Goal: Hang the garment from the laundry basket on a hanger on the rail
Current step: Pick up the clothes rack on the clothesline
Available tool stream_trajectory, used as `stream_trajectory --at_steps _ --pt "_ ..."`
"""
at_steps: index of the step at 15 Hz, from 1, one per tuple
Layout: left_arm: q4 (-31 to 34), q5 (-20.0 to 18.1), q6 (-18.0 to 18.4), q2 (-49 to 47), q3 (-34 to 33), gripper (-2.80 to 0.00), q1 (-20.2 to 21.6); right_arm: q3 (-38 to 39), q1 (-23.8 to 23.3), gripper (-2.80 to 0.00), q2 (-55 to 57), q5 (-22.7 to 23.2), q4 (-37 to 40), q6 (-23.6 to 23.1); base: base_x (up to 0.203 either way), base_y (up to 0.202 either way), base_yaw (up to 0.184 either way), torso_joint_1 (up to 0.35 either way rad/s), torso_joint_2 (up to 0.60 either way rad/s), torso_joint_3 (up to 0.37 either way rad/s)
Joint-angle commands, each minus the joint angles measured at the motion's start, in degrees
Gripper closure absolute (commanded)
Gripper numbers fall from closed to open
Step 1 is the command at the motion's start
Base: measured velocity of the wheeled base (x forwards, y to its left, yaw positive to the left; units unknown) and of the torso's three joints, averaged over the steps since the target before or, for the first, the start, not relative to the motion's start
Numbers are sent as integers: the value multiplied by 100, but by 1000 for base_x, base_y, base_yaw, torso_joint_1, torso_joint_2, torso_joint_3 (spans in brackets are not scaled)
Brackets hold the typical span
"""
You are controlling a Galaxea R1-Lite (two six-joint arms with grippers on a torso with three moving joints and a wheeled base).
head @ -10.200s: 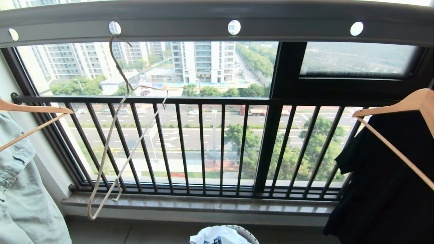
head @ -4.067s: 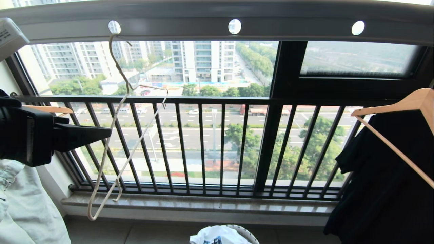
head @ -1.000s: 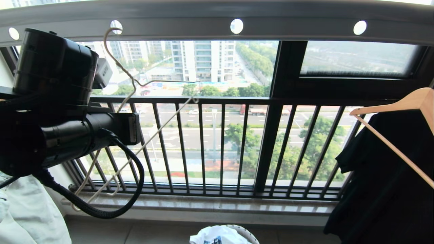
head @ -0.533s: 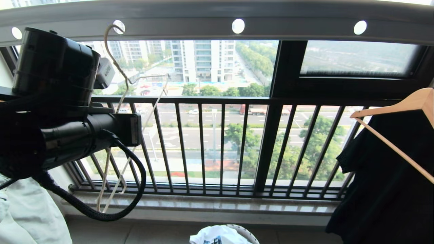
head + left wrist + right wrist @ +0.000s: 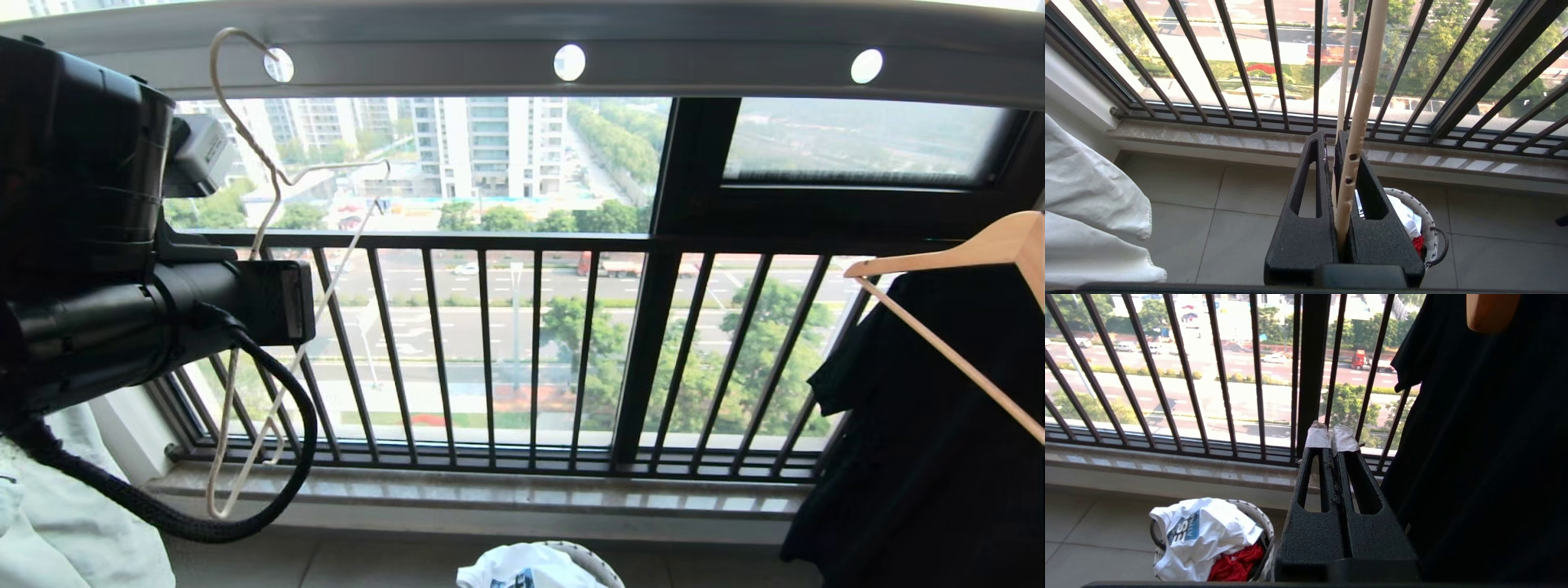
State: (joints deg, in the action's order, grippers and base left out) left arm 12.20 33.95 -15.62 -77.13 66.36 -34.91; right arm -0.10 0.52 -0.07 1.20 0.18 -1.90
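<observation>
My left gripper (image 5: 1331,136) is shut on one thin rod of the cream wire hanger (image 5: 1361,110). In the head view the left arm fills the left side. There the hanger (image 5: 326,269) hangs tilted, its hook raised beside a round hole in the grey rail (image 5: 702,61). Whether the hook tip still sits in the hole I cannot tell. The white garment (image 5: 1204,531) with its blue graphic lies heaped in the laundry basket (image 5: 1265,526) on the floor, over a red cloth (image 5: 1235,565). My right gripper (image 5: 1331,437) is shut and empty, parked well above the basket.
A black garment (image 5: 922,457) hangs on a wooden hanger (image 5: 963,253) at the right. Pale clothing (image 5: 49,523) hangs at the far left. A black railing of vertical bars (image 5: 535,351) and a stone sill (image 5: 490,490) stand in front of the window.
The left arm has lifted and drawn left, carrying the hanger. Its hook has risen from the rail's hole to above and left of it.
</observation>
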Motion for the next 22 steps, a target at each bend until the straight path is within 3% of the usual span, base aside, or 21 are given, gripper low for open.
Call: stream_trajectory --at_steps 1,5,9,12,16,20,22 --pt "2 15 1 222 -118 0 2 1 0 0 7 3 -1 -3 0 0 0 0 0 0" --pt "10 6 34 562 -188 0 -4 1 0 0 7 3 -1 -3 0 0 0 0 0 0" --pt "43 -6 416 1217 -287 0 -11 1 0 0 7 3 -1 -3 0 0 0 0 0 0" --pt "43 -90 736 1897 -856 0 -15 1 0 0 7 3 -1 -3 0 0 0 0 0 0" --pt "63 -1143 981 2733 -1753 0 -15 1 0 0 7 3 -1 -3 0 0 0 0 0 0" --pt "51 -2716 1058 3021 -2373 0 -15 1 0 0 7 3 -1 -3 0 0 0 0 0 0" --pt "12 -3118 1081 2864 -2591 0 -15 1 0 0 7 3 -1 -3 0 0 0 0 0 0"
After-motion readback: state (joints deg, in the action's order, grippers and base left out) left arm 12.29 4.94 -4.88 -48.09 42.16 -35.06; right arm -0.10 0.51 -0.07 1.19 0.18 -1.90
